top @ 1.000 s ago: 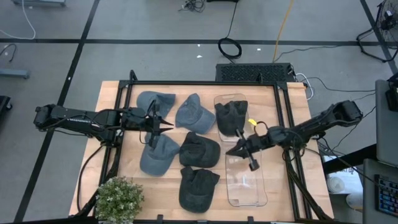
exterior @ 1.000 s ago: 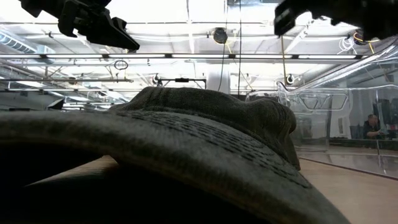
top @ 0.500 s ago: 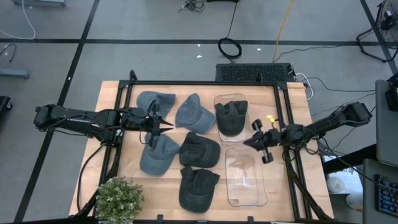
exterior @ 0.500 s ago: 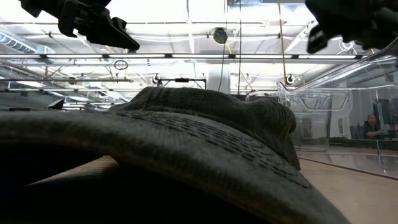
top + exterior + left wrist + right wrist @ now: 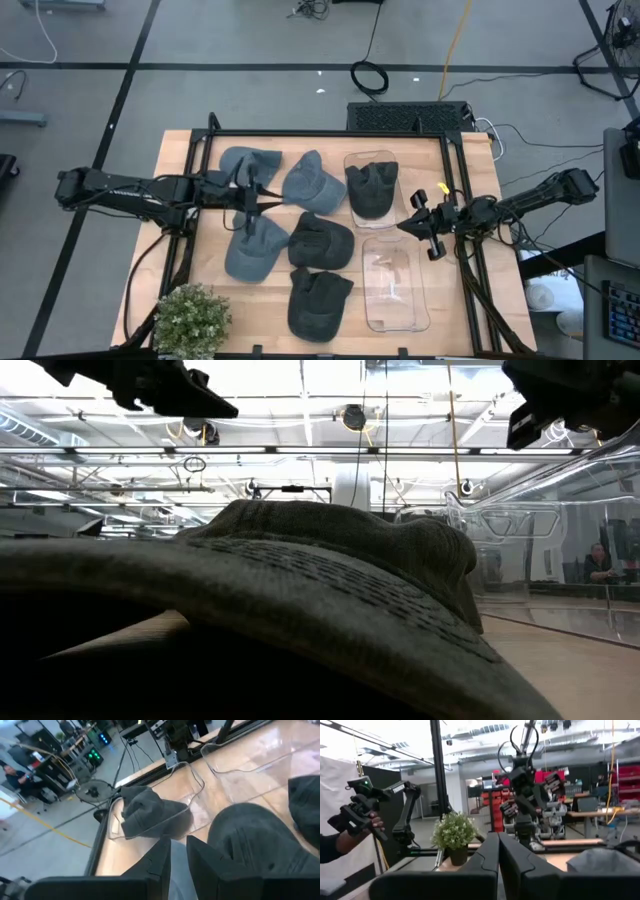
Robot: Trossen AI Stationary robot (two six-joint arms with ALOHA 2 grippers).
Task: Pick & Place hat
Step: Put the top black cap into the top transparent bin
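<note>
The right gripper [image 5: 424, 225], fingers pressed together and empty, hovers at 4 to 5 o'clock of the hat [image 5: 371, 189] in the clear tray [image 5: 356, 160]. The left gripper [image 5: 262, 192], nearly closed, waits over the grey caps [image 5: 255, 248].

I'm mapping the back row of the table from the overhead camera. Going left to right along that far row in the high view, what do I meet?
Blue-grey hat → second blue-grey hat → dark hat sitting in a clear tray → right gripper, just off the tray's front-right corner.
</note>
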